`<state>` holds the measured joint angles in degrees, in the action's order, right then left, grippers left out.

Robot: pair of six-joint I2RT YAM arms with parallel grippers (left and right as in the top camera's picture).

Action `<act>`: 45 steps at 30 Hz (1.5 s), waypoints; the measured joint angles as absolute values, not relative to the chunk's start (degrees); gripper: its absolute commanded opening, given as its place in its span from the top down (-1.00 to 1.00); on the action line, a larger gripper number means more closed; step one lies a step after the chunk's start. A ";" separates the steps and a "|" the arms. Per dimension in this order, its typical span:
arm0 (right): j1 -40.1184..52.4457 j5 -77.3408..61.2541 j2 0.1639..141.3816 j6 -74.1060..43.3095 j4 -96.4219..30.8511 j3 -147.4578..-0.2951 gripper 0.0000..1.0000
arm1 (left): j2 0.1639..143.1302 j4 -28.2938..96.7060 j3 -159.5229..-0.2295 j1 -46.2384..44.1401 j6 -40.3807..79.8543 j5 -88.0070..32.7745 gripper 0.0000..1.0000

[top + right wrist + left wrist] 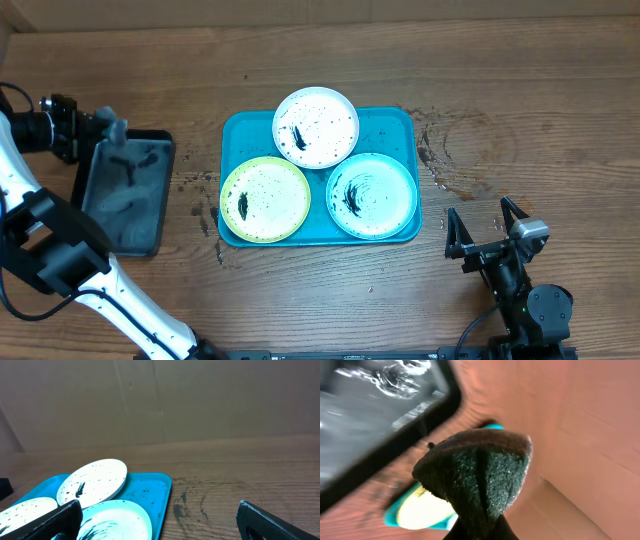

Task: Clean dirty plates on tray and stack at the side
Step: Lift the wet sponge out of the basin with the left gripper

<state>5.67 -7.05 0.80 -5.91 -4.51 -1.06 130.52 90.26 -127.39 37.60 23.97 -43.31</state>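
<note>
Plates (372, 195) near right fingers (452, 233), apart

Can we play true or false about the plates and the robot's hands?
1. The white plate, yellow-green plate and mint plate all sit on the blue tray. True.
2. Those three are stacked up. False: they lie side by side.
3. The white plate is clean. False: it has black specks and a smear.
4. The right gripper is open and empty. True.
5. The left gripper holds a dark scrub pad. True.
</note>
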 measured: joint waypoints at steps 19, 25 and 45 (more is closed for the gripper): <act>5.67 -7.03 0.80 -5.93 -4.54 -1.06 -1.00 | 129.73 90.56 -126.91 36.07 22.39 -29.15 0.92; 5.67 -7.03 0.80 -5.91 -4.54 -1.06 -1.00 | 129.93 85.73 -116.66 35.70 23.92 -21.58 0.92; 5.67 -7.05 0.80 -5.93 -4.54 -1.06 -1.00 | 129.51 90.50 -117.64 34.48 25.78 -13.85 0.91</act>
<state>5.67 -7.05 0.80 -5.93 -4.54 -1.06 129.51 90.50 -117.64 34.48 25.78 -13.85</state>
